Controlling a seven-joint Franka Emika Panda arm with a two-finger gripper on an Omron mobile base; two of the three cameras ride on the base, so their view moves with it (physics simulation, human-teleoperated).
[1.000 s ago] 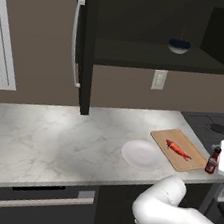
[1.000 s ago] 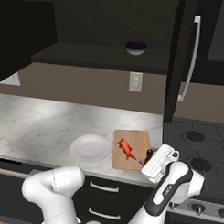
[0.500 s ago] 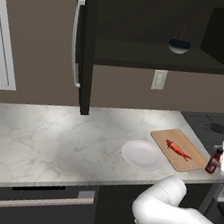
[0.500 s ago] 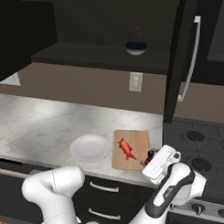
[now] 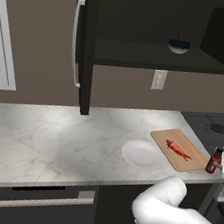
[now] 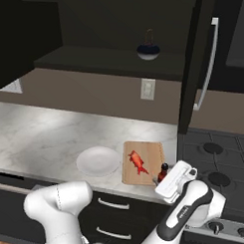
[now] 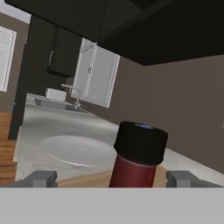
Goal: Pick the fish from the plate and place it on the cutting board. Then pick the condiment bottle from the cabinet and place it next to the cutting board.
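Left to right across the desk, from the left base view:

- Cabinet door swung open, silver handle toward the left; inner shelf carrying a dark bowl, no bottle on it.
- Plate bare, white, lying just left of the cutting board.
- Fish lying on the board, near its middle, red-orange against the tan wood. First half of the task judged done.
- Condiment bottle standing upright on the desk just off the board's right end, beside the stove. Same seen in the right base view: bottle by the board's near right corner, gripper close against it.

Progress: both things appeared to be where the task wants them. Left to do, as judged: only to draw the hand clear without tipping the bottle.

Jaws: spread wide, released. In the hand view, black cap and red body standing between the two fingertips, clear gaps on both sides, neither tip touching. Nothing gripped. Bottle resting on its own base, upright, plate visible beyond it.
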